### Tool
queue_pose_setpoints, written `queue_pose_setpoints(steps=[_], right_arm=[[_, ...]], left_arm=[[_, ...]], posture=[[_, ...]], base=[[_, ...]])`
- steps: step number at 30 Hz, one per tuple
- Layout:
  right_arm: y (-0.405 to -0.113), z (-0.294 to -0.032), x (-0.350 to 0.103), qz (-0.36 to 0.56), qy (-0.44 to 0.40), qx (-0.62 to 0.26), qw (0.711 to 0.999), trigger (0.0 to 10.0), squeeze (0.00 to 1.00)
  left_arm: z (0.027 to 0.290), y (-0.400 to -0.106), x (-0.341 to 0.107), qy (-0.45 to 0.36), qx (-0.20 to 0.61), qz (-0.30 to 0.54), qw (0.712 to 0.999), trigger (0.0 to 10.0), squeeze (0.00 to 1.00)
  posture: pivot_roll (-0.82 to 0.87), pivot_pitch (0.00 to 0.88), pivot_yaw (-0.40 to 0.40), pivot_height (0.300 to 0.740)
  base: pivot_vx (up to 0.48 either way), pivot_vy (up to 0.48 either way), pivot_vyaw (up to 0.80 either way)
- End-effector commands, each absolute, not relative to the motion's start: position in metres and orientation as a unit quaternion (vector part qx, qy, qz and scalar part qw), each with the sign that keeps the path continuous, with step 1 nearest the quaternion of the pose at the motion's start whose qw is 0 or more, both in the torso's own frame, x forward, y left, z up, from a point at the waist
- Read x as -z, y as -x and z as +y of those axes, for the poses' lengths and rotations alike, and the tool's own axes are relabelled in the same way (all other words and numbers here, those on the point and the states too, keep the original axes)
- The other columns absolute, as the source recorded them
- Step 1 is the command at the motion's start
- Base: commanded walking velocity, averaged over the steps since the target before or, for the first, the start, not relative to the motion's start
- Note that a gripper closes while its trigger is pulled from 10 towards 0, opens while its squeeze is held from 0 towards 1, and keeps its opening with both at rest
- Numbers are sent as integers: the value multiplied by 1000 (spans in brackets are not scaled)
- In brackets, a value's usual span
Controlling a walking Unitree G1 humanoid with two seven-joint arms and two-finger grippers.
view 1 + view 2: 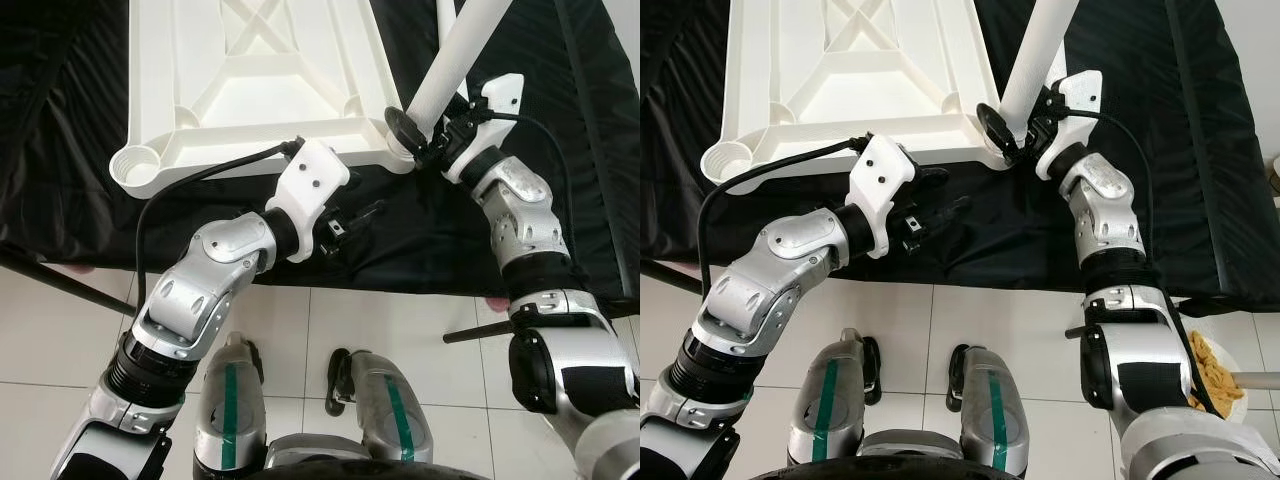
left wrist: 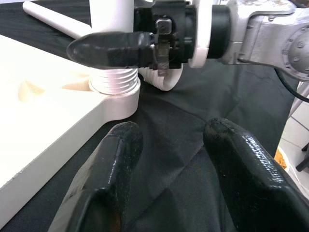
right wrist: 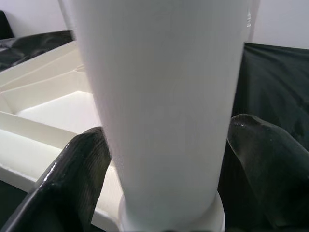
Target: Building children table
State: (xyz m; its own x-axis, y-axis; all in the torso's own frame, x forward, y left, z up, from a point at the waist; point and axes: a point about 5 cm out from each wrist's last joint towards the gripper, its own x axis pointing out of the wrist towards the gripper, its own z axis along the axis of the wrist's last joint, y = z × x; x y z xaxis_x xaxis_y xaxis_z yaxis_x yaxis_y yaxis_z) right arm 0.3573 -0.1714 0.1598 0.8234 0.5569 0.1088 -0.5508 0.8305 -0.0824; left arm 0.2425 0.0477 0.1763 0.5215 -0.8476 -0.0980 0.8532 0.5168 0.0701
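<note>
Black cloth under the upturned white tabletop (image 1: 250, 80). My right hand (image 1: 425, 135) clamps a leg (image 1: 455, 60) seated in the near corner socket (image 2: 116, 94); left hand (image 1: 350, 222) released, idle beside. Other near socket (image 1: 140, 165) unfilled.

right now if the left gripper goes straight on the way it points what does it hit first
Probably the right gripper and the leg it holds at the tabletop's corner socket. The left gripper is open over black cloth, aimed that way; depth is unclear.
</note>
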Motion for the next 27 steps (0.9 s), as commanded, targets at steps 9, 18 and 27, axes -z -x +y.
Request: queue_pose_setpoints(steps=[9,18,27], right_arm=[[-366,-177,-165,-68,35,-286,955,8314,0],[-372,-182,-174,-78,30,-293,953,118,0],[-372,-181,-170,-76,27,-298,951,0,0]], left_arm=[[45,-238,-178,-52,508,29,859,10000,0],[44,-238,-179,-53,513,31,856,10000,0],[43,-237,-180,-51,512,33,857,10000,0]], posture=[[136,93,-52,740],[130,90,-46,740],[128,90,-49,740]], base=[[0,0,0],[0,0,0],[0,0,0]])
